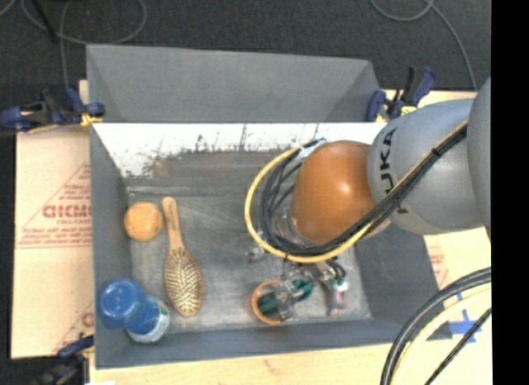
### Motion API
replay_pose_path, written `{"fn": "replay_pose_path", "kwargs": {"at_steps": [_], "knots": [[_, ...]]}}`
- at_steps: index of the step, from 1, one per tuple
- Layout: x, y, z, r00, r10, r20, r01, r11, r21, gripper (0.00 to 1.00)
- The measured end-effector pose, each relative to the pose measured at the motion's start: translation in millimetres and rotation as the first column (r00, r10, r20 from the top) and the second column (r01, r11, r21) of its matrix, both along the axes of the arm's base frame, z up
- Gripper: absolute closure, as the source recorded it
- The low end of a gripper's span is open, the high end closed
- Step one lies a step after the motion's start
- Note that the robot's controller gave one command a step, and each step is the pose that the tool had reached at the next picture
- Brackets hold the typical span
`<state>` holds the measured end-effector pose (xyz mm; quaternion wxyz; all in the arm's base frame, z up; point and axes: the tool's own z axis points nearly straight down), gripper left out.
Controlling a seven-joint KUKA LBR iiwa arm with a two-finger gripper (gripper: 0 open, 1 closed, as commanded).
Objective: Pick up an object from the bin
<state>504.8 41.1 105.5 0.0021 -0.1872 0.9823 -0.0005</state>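
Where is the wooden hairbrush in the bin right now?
The wooden hairbrush lies in the left half of the bin in the camera view, handle toward the far wall, just right of the orange ball and the blue bottle.

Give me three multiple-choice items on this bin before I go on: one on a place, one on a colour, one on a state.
1. Where is the gripper? A in the far left corner; B up at the far wall; C low by the near wall, at a small orange-rimmed round thing.
2. What colour is the ball left of the hairbrush? A orange-tan; B green; C white.
3. How does the hairbrush lie? A upright against a wall; B flat, handle toward the far wall; C balanced on its side edge.
Key: 1 C, its tip sits at that thing; 2 A, it looks orange-tan; 3 B, bristles face up, handle points away.
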Motion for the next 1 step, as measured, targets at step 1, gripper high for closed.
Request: {"fn": "replay_pose_path", "kwargs": {"at_steps": [1], "knots": [[-6.5, -13.2, -24.9, 0.996, -0.088, 0.000, 0.088, 0.996, 0.003, 0.00]]}}
